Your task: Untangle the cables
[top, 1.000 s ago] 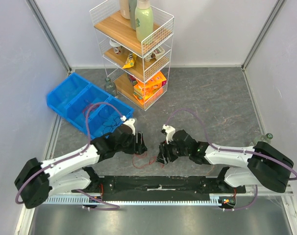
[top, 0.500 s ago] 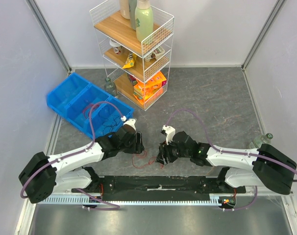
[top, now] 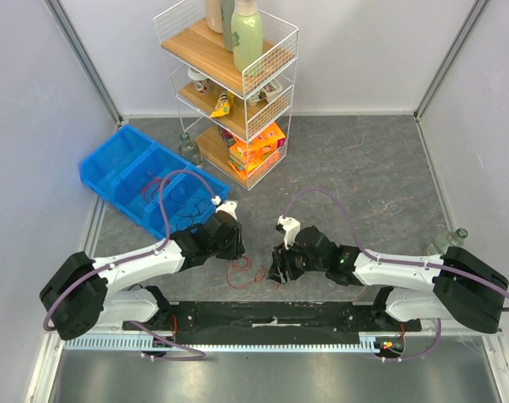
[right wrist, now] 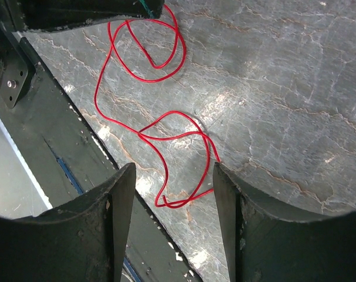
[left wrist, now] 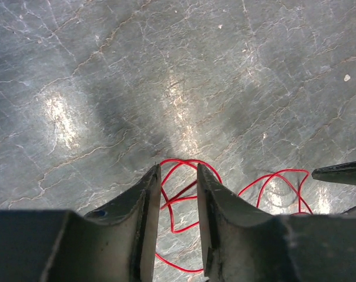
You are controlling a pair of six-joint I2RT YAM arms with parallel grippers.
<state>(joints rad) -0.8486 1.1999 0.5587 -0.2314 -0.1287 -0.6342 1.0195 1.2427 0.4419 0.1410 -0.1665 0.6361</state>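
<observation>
My left gripper (left wrist: 178, 171) has its jaws narrowly parted. The right gripper (right wrist: 172, 168) has its jaws wide open, gripping nothing. The red cable (right wrist: 177, 203) loops on the desk (right wrist: 284, 88) between both sets of tips. I'd pinch one strand each, then draw them apart slowly.

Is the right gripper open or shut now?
Open: the right gripper has its fingers wide apart, and the red cable lies loose on the table between them.

Red cables (left wrist: 282, 171) partly behind left tool (left wrist: 178, 170)
</observation>
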